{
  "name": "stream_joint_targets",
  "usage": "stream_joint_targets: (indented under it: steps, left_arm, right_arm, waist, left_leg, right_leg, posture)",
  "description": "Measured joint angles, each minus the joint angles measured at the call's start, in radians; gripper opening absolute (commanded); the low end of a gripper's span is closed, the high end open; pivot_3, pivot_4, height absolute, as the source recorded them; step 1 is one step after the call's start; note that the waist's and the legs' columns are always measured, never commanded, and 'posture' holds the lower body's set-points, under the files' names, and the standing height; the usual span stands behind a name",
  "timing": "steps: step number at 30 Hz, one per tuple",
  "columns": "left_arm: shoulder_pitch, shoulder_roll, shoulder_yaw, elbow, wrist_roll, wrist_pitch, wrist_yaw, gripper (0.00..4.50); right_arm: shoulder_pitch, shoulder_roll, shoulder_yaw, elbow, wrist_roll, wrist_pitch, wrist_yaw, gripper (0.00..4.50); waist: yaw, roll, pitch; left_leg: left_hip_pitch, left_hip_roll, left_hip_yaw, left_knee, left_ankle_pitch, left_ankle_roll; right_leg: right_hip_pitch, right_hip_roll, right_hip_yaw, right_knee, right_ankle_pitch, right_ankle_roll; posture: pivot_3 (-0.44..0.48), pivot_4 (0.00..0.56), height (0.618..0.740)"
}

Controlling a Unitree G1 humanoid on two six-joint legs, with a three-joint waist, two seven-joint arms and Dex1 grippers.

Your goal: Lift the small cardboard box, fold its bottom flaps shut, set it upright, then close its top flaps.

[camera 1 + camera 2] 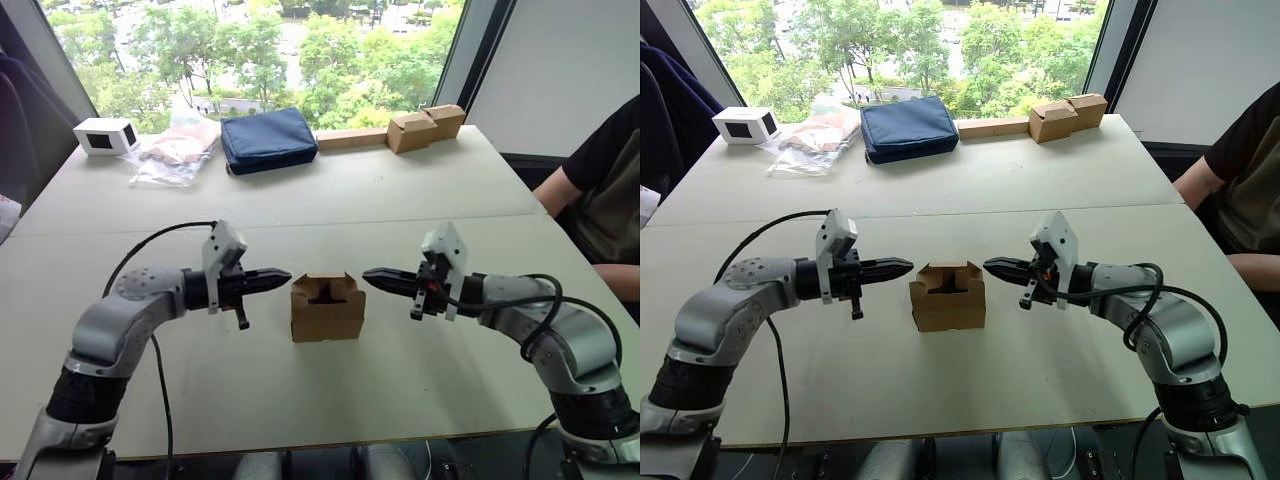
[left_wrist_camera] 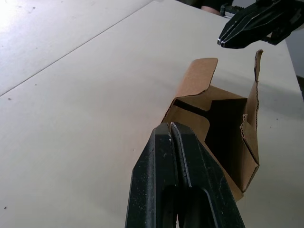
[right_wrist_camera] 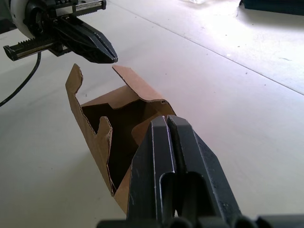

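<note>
The small cardboard box (image 1: 327,309) stands upright on the table (image 1: 400,190), toward its near edge and about midway between the side edges. I can't see to the bottom; the inside is dark. Its top flaps (image 2: 201,76) stand up, not folded over. My left gripper (image 1: 282,276) hangs just off the box's left side, level with the flaps, its two black fingers pressed together, holding nothing. My right gripper (image 1: 372,274) mirrors it off the right side, fingers likewise pinched together and empty. Both tips point inward at the box, neither touching it.
</note>
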Motion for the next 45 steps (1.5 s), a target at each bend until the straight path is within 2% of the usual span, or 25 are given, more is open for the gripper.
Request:
stream_joint_targets:
  steps: [8,17,29,45]
  left_arm:
    - [0.001,-0.019,-0.093,0.014,0.068,-0.074,-0.021,0.04]
    - [0.011,-0.025,-0.126,0.045,0.117,-0.144,-0.036,0.04]
    - [0.011,-0.038,-0.124,0.040,0.124,-0.139,-0.029,0.04]
    - [-0.026,-0.041,-0.095,0.008,0.064,-0.064,-0.001,0.04]
  right_arm:
    - [-0.015,0.009,0.119,0.023,-0.082,-0.062,0.008,0.00]
    - [0.010,0.008,0.178,0.049,-0.161,-0.126,0.024,0.00]
    - [0.010,0.019,0.169,0.056,-0.174,-0.135,0.029,0.00]
    - [-0.005,0.025,0.110,0.042,-0.111,-0.092,0.028,0.00]
  waist:
    - [0.000,0.000,0.000]
    - [0.000,0.000,0.000]
    - [0.000,0.000,0.000]
    - [0.000,0.000,0.000]
  left_leg:
    - [0.000,0.000,0.000,0.000,0.000,0.000]
    - [0.000,0.000,0.000,0.000,0.000,0.000]
    - [0.000,0.000,0.000,0.000,0.000,0.000]
    - [0.000,0.000,0.000,0.000,0.000,0.000]
  right_leg:
    - [0.000,0.000,0.000,0.000,0.000,0.000]
    - [0.000,0.000,0.000,0.000,0.000,0.000]
    - [0.000,0.000,0.000,0.000,0.000,0.000]
    - [0.000,0.000,0.000,0.000,0.000,0.000]
  posture:
    - [0.000,0.150,0.740]
    - [0.000,0.150,0.740]
    - [0.000,0.150,0.740]
    - [0.000,0.150,0.740]
